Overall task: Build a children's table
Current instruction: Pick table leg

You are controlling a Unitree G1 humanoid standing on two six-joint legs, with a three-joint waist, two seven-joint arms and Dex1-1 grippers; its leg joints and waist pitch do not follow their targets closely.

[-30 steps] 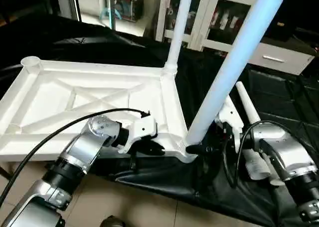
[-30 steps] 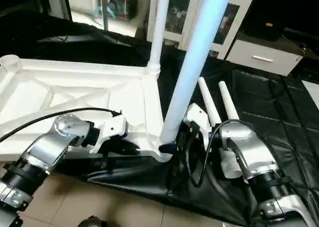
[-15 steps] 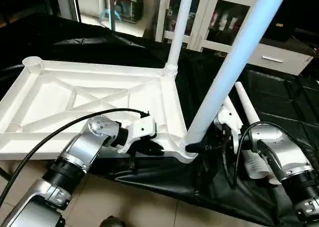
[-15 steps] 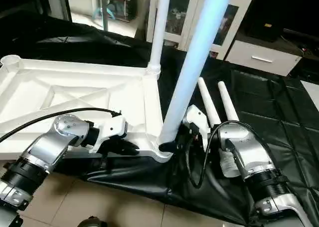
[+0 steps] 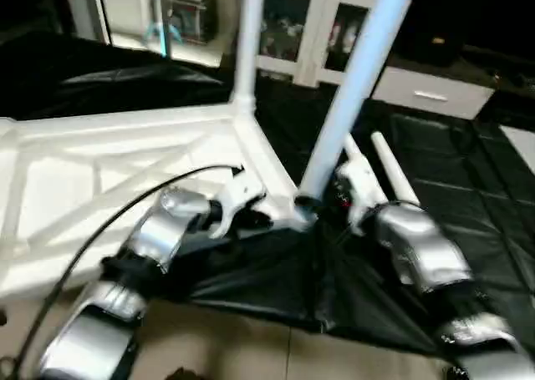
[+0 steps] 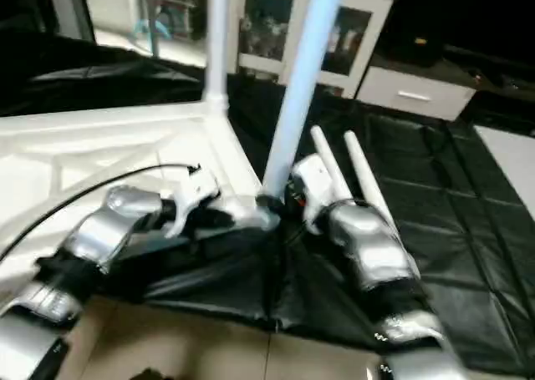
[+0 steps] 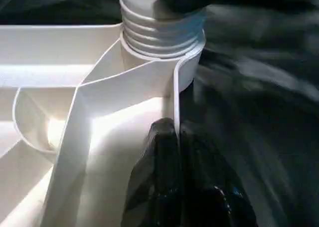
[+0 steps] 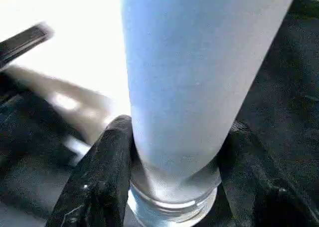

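Gripping the upright leg (image 8: 199, 77) just above its corner socket (image 7: 164, 52), the right gripper (image 8: 174, 187) should twist squarely while the closed left gripper (image 7: 172, 152) pins the tabletop rim (image 7: 175, 102).

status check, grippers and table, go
Left gripper shut on table top's rim. Right gripper closed around near leg at its corner socket. Two loose legs lie beside.

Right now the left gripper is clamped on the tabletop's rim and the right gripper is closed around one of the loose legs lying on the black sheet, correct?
Not quite. The right wrist view shows the right gripper closed around the upright leg standing in the corner socket, not a loose one. The left gripper does clamp the tabletop's rim.
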